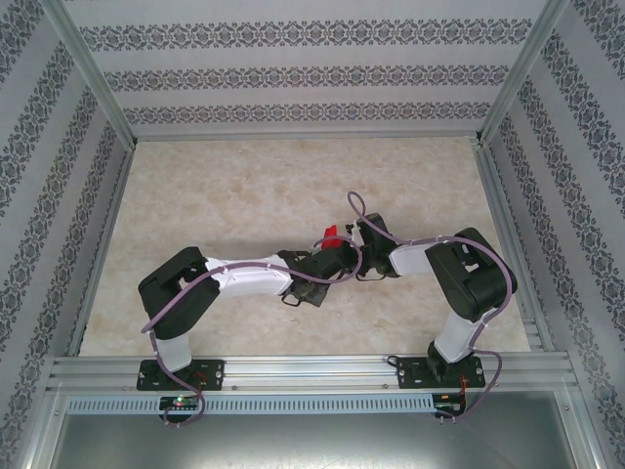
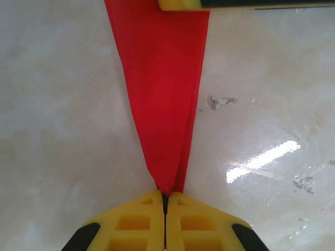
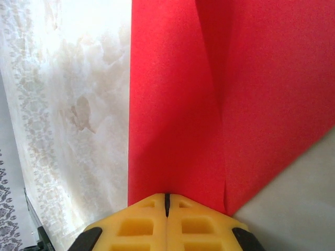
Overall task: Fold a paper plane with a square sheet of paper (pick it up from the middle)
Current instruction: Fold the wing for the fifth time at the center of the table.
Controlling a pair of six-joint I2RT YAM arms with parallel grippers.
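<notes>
The red sheet of paper is folded into a tapering, layered shape and hangs between both grippers above the table's middle. In the left wrist view the paper narrows to a point, and my left gripper is shut on that tip. A yellow finger of the other gripper crosses the paper's wide end. My right gripper is shut on the broad creased part of the paper. From above, the left gripper and right gripper meet almost nose to nose. I cannot tell whether the fold forms the paper plane.
The marbled beige table spreads around the arms, boxed in by patterned walls on three sides. An aluminium rail runs along the near edge. A small scuff marks the tabletop beside the paper.
</notes>
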